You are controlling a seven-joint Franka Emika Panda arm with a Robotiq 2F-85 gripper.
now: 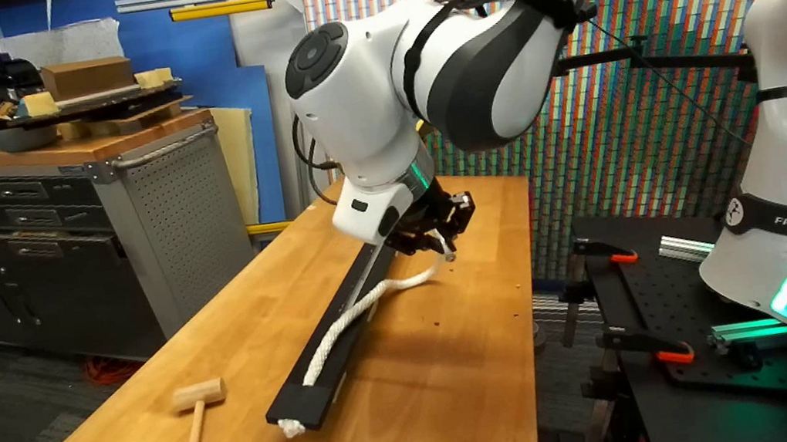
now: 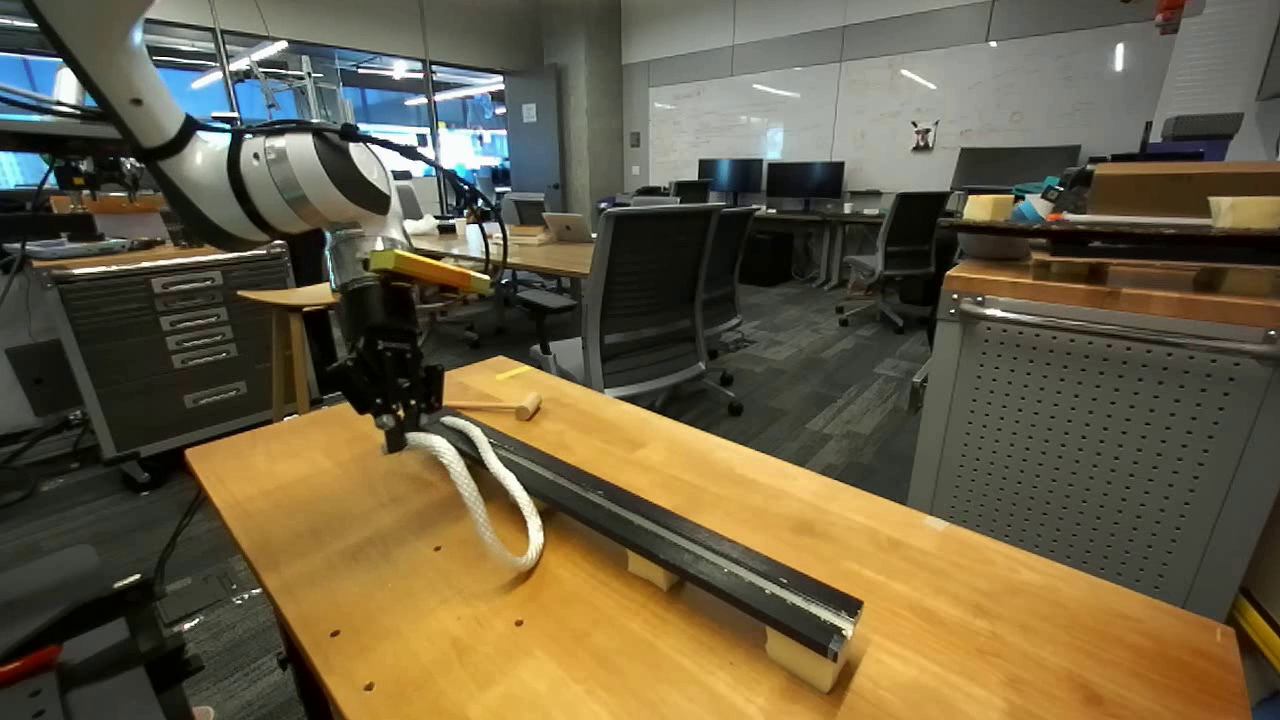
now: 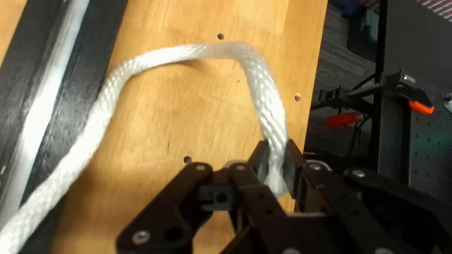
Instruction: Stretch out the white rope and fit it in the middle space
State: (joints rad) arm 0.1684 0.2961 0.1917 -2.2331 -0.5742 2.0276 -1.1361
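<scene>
The white rope shows in both exterior views and in the wrist view. My gripper is shut on it close to one end, held over the table beside the bars; the wrist view shows the rope between the fingertips with a short tip beyond them. The rope loops from the gripper back to the long black bars. Near their end it enters the bars, and a white tuft sticks out at that end. The groove between the bars shows a light strip along its exposed length.
A wooden mallet lies beside the bars. Light blocks prop the bars above the wooden tabletop. The table edge is close beside the gripper, with a black stand and clamps beyond it.
</scene>
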